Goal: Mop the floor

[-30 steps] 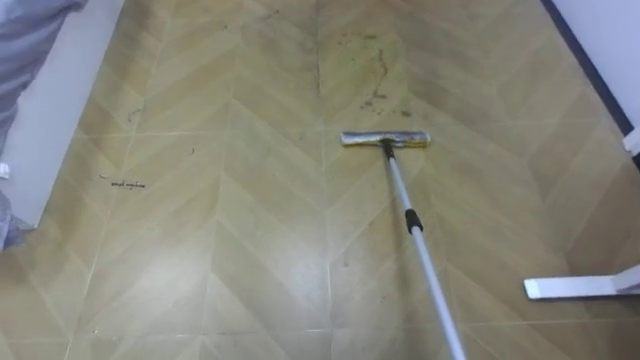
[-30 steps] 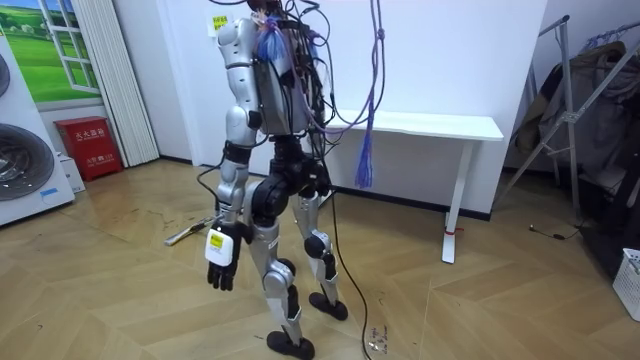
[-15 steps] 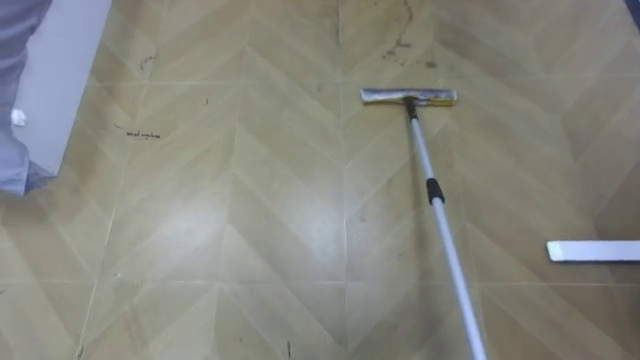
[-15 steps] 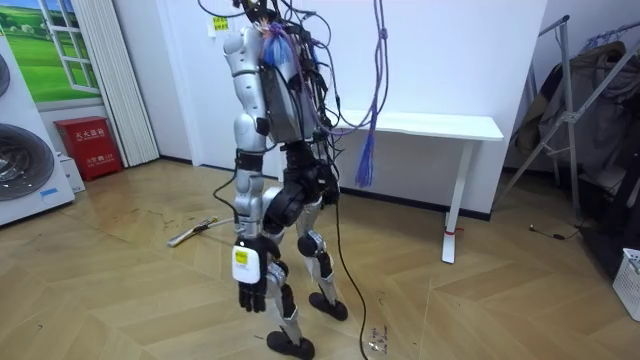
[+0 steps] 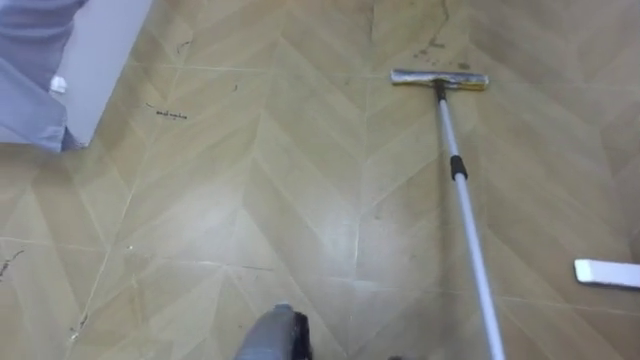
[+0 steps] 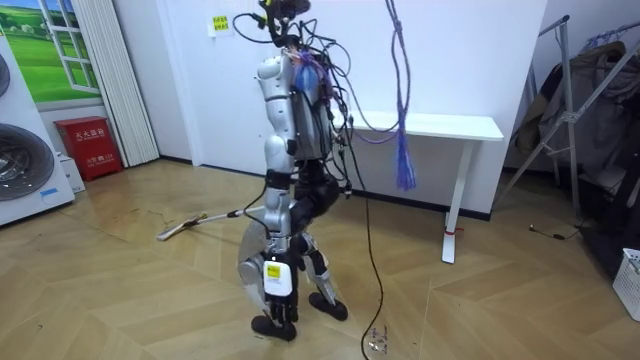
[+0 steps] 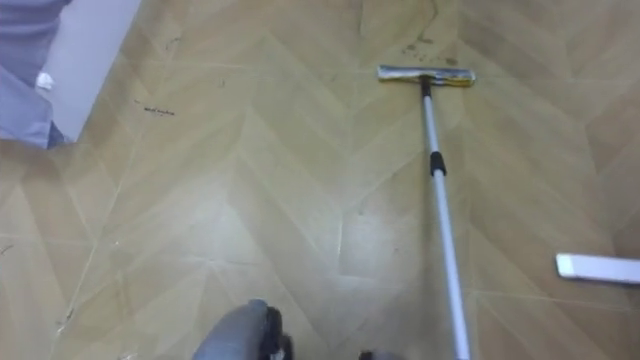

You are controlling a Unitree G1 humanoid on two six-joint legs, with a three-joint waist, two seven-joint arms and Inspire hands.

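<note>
A flat mop lies on the wooden floor, its grey head (image 5: 440,79) at the upper right and its silver handle (image 5: 468,230) running down to the lower right edge. The dark smears (image 5: 436,44) on the floor lie just beyond the head. In the room view I stand in mid-room facing that view's left, with the mop head (image 6: 166,235) on the floor ahead of me and the handle (image 6: 225,215) rising to my waist. My left hand (image 6: 272,292) hangs low by my legs, fingers relaxed and empty.
A white panel with grey cloth (image 5: 45,70) stands at the upper left. A white table foot (image 5: 607,272) lies at the right edge. The room view has a white table (image 6: 430,125), a washing machine (image 6: 25,160), a red box (image 6: 88,145) and a drying rack (image 6: 590,100).
I have shifted toward the room view's right and my left arm has swung down and back. The eye view has moved, and the mop head now sits higher and further right.
</note>
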